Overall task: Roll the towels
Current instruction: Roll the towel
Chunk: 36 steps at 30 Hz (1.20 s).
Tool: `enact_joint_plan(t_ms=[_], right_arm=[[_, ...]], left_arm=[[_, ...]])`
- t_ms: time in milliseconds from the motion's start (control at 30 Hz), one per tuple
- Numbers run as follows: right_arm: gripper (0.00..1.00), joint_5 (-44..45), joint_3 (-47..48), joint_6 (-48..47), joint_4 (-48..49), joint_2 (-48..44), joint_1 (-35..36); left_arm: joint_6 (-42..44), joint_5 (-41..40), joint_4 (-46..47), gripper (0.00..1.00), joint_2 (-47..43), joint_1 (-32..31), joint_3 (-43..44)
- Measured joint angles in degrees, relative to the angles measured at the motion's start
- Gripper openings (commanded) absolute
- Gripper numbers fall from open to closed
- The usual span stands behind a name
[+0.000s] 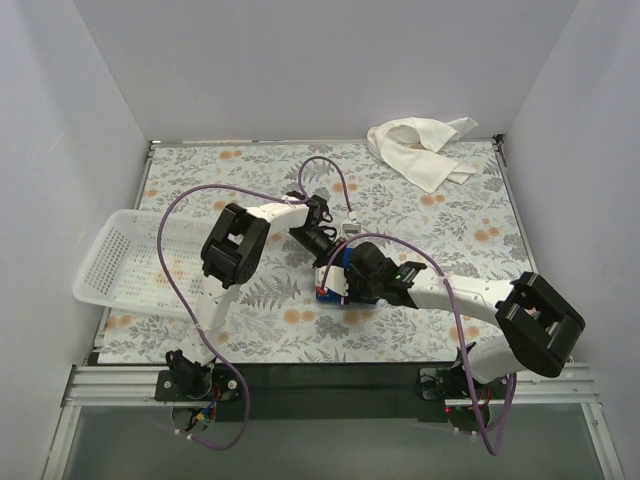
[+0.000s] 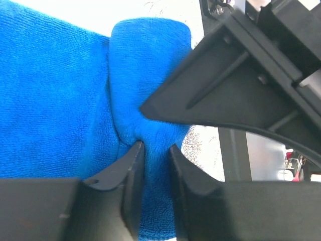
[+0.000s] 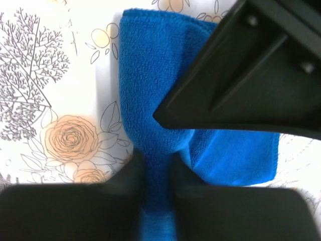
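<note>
Close to the left wrist camera, the left claw (image 2: pixel 155 148) has its two black fingers drawn nearly together on a raised fold of the blue towel (image 2: pixel 60 100), with the cloth bunched into the narrow gap between them. The right claw (image 3: pixel 156 159) pinches the same towel in much the same way. A ridge of blue runs up between its fingers, but they are blurred in that view, so the grip looks closed on the cloth though I cannot tell how tightly. From above, the blue towel (image 1: pixel 341 256) lies near the middle of the table (image 1: pixel 250 170), mostly hidden under the two claws, which meet over it close together. The white towel (image 1: pixel 420 148) sits crumpled at the far right corner of the table, well apart from both arms. A white perforated basket (image 1: pixel 120 262) rests at the left side of the table.
</note>
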Motion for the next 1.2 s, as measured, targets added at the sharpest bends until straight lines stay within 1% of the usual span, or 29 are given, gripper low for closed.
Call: enact_joint_plan(t_ms=[100, 200, 233, 267, 367, 467, 600, 700, 767, 833, 900, 967, 1067, 1133, 1200], right_arm=[[0.01, 0.44, -0.52, 0.24, 0.70, -0.48, 0.00], [0.01, -0.94, -0.48, -0.48, 0.17, -0.66, -0.20], [0.01, -1.88, -0.35, -0.76, -0.07, -0.66, -0.50], [0.01, -3.08, 0.00, -1.05, -0.74, -0.63, -0.96], [0.01, -7.72, 2.40, -1.79, -4.87, 0.07, -3.13], [0.01, -13.09, 4.79, -1.86, -9.99, 1.11, -5.35], [0.01, -20.65, 8.02, -1.16, -16.59, 3.74, -7.85], [0.01, -25.99, 11.06, -0.09, -20.02, 7.43, -10.10], [0.01, -29.88, 13.97, 0.72, -22.80, 11.04, -11.91], [0.01, -34.51, 17.79, 1.31, -26.14, 15.76, -13.92], [0.01, -38.88, 21.51, 1.33, -29.68, 20.52, -15.78], [0.01, -43.89, 24.52, 1.16, -32.92, 25.22, -17.62], [0.01, -49.94, 27.41, 0.85, -36.74, 30.51, -19.71], [0.01, -53.00, 28.81, 0.74, -38.75, 33.31, -20.61], [0.01, -55.56, 29.90, 0.72, -40.54, 35.87, -21.27]], left_arm=[[0.28, -0.28, -0.31, 0.30, -0.02, 0.15, 0.28], [0.46, -1.03, -1.14, 0.48, -0.02, 0.50, 0.79], [0.66, -1.68, -1.77, 0.51, -0.02, 0.66, 1.20], [0.72, -2.58, -2.27, 0.69, -0.02, 0.81, 1.64], [1.01, -4.42, -6.05, 0.72, -0.46, 2.05, 3.61], [1.38, -8.11, -6.91, 0.73, -1.53, 5.03, 5.88], [-0.52, -12.59, -5.46, 0.73, -3.80, 11.06, 8.68], [-3.69, -15.41, -1.18, 0.73, -8.04, 15.34, 8.37], [-6.29, -17.77, 4.39, 0.73, -14.21, 17.42, 3.72], [-9.03, -20.65, 11.82, 0.75, -23.43, 18.25, -4.44], [-11.02, -22.56, 17.35, 0.77, -32.83, 17.97, -12.39], [-11.19, -25.16, 22.91, 0.77, -43.63, 16.41, -21.03], [-8.46, -29.40, 28.89, 0.80, -54.75, 11.08, -30.23], [-5.64, -33.24, 32.39, 0.82, -60.52, 4.79, -36.72], [-2.80, -36.63, 35.43, 0.84, -64.50, -1.68, -43.01]])
